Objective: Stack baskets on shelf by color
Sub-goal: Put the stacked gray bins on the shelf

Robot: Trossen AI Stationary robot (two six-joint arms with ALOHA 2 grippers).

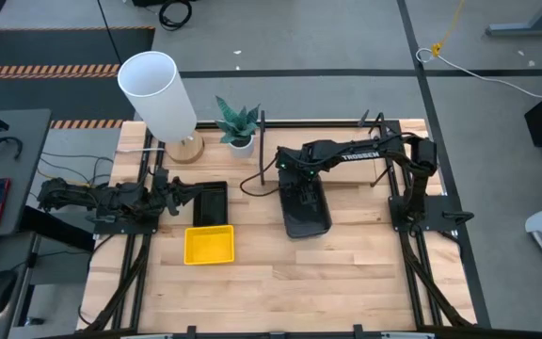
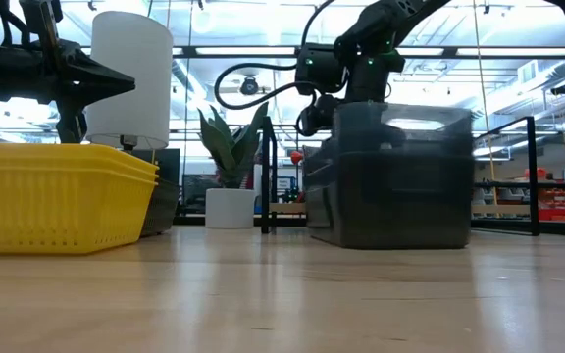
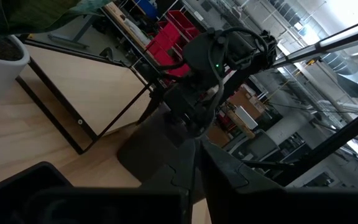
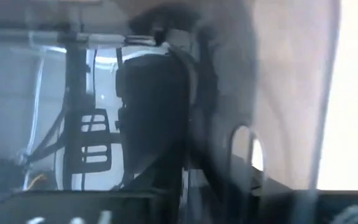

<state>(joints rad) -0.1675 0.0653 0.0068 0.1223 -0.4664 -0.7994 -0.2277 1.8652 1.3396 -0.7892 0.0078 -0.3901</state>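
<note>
- Grey basket [image 1: 306,209] sits centre of the high view, right of the yellow one, on the bare table [image 1: 280,282]; the low view shows it as a deep stack, so likely the grey ones are already nested.
- Right gripper [image 1: 294,179] is down at the top end of that grey basket, at the rim nearest the shelf [image 1: 263,151]. Fingers straddle the wall, judging by the right wrist view, where smoky plastic fills the frame around one dark finger [image 4: 151,118]. Closing onto the rim; can't confirm a firm pinch yet.
- Rim grip makes sense: the wall is the only thin edge a narrow claw can clamp.
- Yellow basket [image 1: 209,244] is lower left of centre, black basket [image 1: 209,203] just above it, touching or nearly so.
- Left gripper [image 1: 179,188] hovers at the black basket's left edge, fingers pressed together, nothing visibly held. Reads as parked.
- Shelf bars run along the top of the table, right of the plant [image 1: 238,122] and white lamp [image 1: 156,91]; no basket visibly on it yet.
</note>
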